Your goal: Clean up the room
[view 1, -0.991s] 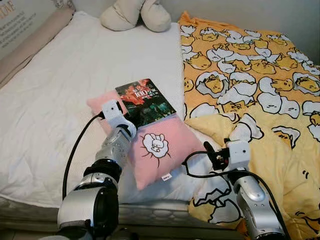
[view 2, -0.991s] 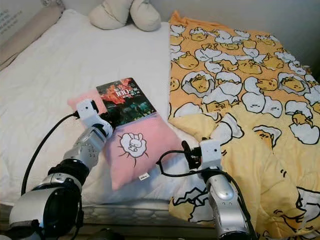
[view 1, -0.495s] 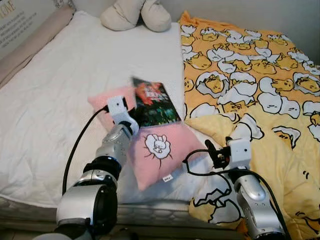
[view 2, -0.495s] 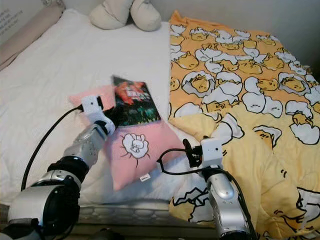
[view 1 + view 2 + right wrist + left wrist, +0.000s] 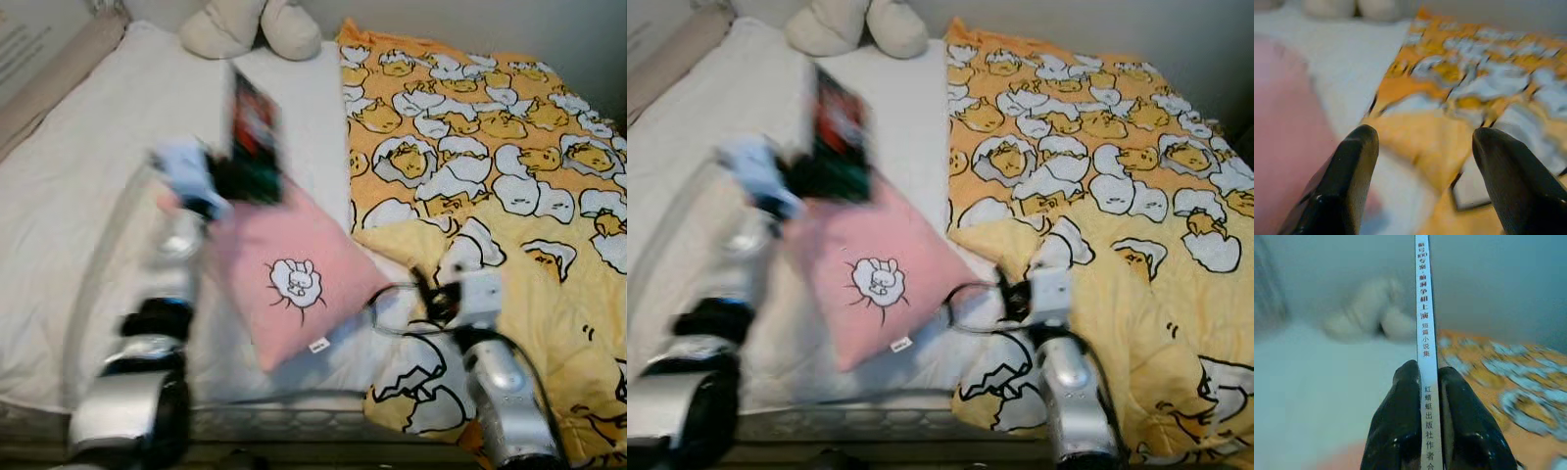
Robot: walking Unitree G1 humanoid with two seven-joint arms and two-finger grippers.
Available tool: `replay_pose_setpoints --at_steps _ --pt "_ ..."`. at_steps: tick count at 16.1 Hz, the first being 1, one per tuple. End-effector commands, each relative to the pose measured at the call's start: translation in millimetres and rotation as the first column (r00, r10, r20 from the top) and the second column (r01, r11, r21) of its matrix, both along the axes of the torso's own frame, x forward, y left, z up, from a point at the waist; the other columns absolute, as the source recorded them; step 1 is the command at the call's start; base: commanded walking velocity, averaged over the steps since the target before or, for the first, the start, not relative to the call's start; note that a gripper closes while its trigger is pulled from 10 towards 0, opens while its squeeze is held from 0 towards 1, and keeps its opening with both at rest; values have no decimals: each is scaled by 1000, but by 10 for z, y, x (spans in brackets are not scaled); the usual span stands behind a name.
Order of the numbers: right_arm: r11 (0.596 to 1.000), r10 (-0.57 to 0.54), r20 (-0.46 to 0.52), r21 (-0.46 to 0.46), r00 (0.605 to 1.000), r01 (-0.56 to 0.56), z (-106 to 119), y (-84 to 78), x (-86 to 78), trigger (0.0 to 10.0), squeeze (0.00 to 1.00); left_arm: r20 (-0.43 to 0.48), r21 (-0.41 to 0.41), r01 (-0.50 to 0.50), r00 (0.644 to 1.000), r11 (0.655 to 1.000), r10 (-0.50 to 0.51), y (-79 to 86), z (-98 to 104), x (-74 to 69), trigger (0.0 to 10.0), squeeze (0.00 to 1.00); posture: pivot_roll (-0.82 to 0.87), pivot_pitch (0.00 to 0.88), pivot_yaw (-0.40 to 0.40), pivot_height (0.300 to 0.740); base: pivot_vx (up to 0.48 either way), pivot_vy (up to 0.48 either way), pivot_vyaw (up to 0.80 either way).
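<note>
Left gripper (image 5: 1429, 382) clamps a book (image 5: 253, 137) by its spine, upright above the bed.

The book sits upper left of centre in the head views, blurred, over the far end of a pink pillow (image 5: 289, 274) lying on the white mattress (image 5: 78, 176). An orange and yellow egg-print blanket (image 5: 490, 176) covers the right half of the bed. A cream plush toy (image 5: 250, 27) rests at the top edge. Right gripper (image 5: 1422, 161), fingers spread wide and holding nothing, is at lower right over the blanket's folded edge.
</note>
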State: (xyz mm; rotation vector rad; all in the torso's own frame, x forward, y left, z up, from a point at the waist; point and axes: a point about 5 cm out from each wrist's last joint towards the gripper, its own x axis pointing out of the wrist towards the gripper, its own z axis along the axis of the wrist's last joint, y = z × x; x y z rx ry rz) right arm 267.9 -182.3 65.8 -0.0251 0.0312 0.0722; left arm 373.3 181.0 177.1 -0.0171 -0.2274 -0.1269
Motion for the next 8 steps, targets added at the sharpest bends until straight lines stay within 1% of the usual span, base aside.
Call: replay_pose_setpoints --at_steps 1,2,3,4,6,7,8 --pt "1000 -5 84 14 996 4 189 14 77 10000 0 62 80 51 996 995 -56 -147 77 -51 10000 0 -23 0 -16 740 0 0 0" --pt "1000 3 94 19 996 -5 226 34 109 10000 0 84 89 73 993 993 -81 -181 91 -89 10000 0 -21 0 -16 740 0 0 0" --pt "1000 4 97 20 995 -6 238 43 130 10000 0 85 83 79 993 993 -86 -197 84 -101 10000 0 -15 0 -17 740 0 266 0" --pt "1000 5 99 19 995 -7 246 59 162 10000 0 77 75 76 994 994 -82 -204 46 -114 10000 0 -12 0 -19 740 0 480 0" --pt "1000 8 96 17 995 -10 247 78 191 10000 0 47 77 30 998 997 -34 -158 -43 -121 10000 0 -8 0 -24 740 0 480 0" --pt "1000 9 91 18 996 -10 244 82 197 10000 0 18 87 24 999 996 -26 -158 -107 -135 10000 0 -5 0 -27 740 0 480 0" --pt "1000 8 76 27 997 -10 222 94 206 10000 0 -21 80 16 1000 997 -15 -170 -213 -158 10000 0 -10 0 -24 740 0 480 0"
